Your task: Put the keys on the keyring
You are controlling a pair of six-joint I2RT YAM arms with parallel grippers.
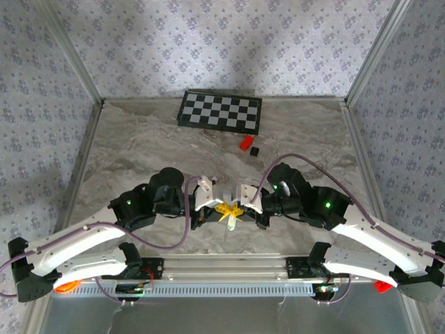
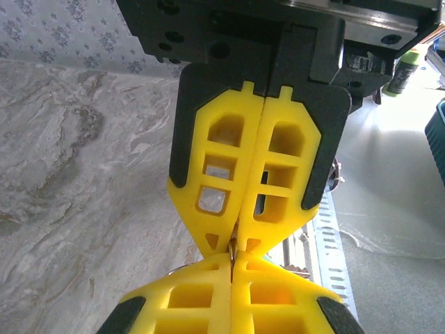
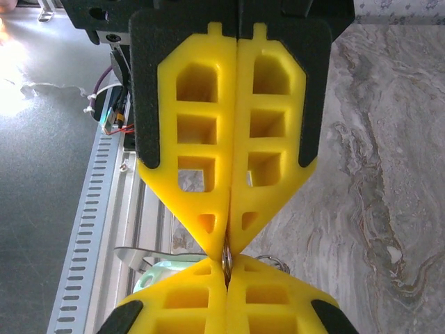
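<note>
We judge the threading step to be in hand. The left gripper [image 2: 233,240] and the right gripper [image 3: 226,243] meet tip to tip over the near edge of the table [image 1: 139,153], each with its jaws pressed fully together. Both appear to pinch the keyring [image 3: 227,256], of which we see a short arc of thin dark-silver wire in the seam between the tips. A small, flat, pale greenish key [image 3: 163,268] hangs just beside and below the tips; we cannot tell whether it already sits on the wire. The next move likely calls for parting the coil and sliding the key's hole along it.
</note>
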